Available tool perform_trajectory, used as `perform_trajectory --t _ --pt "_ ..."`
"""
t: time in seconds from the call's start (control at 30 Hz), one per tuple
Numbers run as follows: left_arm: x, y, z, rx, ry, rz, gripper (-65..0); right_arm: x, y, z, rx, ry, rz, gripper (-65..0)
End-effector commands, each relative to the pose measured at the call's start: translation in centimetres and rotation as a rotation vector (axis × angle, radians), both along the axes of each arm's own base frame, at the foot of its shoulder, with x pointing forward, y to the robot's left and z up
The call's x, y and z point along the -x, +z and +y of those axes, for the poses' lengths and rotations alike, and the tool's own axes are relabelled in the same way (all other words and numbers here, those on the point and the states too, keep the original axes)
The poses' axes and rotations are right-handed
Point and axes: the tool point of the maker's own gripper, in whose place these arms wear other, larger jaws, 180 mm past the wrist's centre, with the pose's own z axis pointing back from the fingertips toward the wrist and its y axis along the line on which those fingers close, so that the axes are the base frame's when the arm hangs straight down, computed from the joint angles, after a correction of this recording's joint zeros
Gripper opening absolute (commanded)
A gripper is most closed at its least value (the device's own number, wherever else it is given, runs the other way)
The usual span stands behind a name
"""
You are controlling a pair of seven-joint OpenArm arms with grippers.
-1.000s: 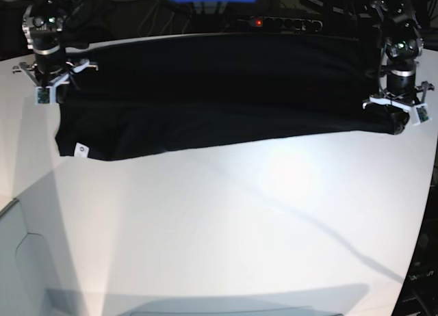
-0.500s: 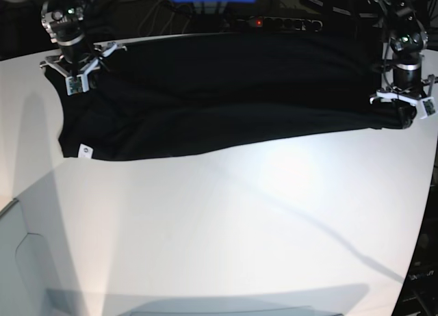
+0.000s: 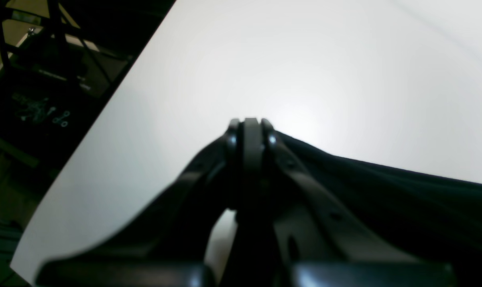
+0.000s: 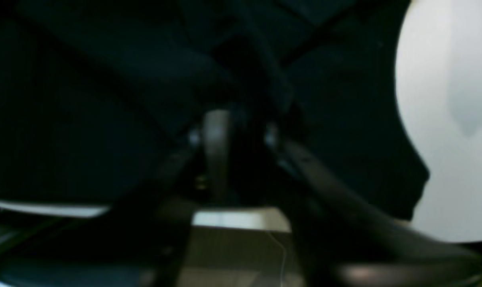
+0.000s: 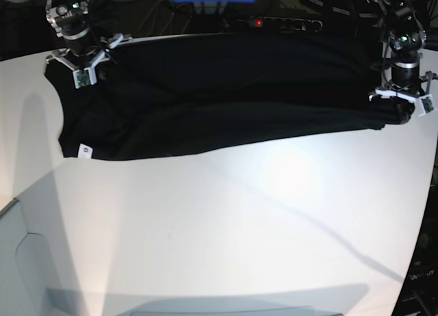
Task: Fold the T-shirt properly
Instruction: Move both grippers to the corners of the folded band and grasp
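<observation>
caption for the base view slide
Black T-shirt spread along the table's far edge, one pincer at each end.

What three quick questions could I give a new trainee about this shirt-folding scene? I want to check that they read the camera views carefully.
1. True or false: the T-shirt is hanging in the air between the two arms.
2. Which gripper is shut on the shirt's edge? A) the left gripper B) the right gripper C) neither
3. Fill in: the small white tag sits near the shirt's corner on the ____ side of the base view.

Key:
1. False; it lies spread on the white table.
2. A; the left wrist view shows its jaws pressed together with black cloth at them.
3. Left.
</observation>
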Motion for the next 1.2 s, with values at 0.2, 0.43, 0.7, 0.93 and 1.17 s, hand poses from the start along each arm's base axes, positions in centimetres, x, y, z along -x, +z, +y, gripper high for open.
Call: perform_trajectory --t 0.2,0.43,0.7,0.93,1.17 --pt "-0.5 1.4 0.3 -0.034 -0.009 -0.038 -64.9 -1.8 2.0 -2.7 0.044 -0.059 -0.082 -33.1" --pt "-0.5 1.4 0.3 -0.033 -0.009 -0.039 -64.9 -3.6 2.0 -2.5 0.026 -0.06 -0.113 -32.9" --pt "-0.5 1.4 0.3 -0.034 -0.009 -0.038 -64.9 -3.6 -0.2 -0.7 -0.038 -0.03 -0.072 -33.0" --pt "-0.5 1.4 0.3 -0.034 -0.009 -0.038 -64.9 -4.2 -1.3 -0.8 -0.057 -0.038 -0.058 -33.7" --pt "-0.5 1.5 0.3 -0.034 -0.009 -0.04 -64.9 -4.2 -1.3 -1.1 -0.049 -0.036 -0.055 -62.5"
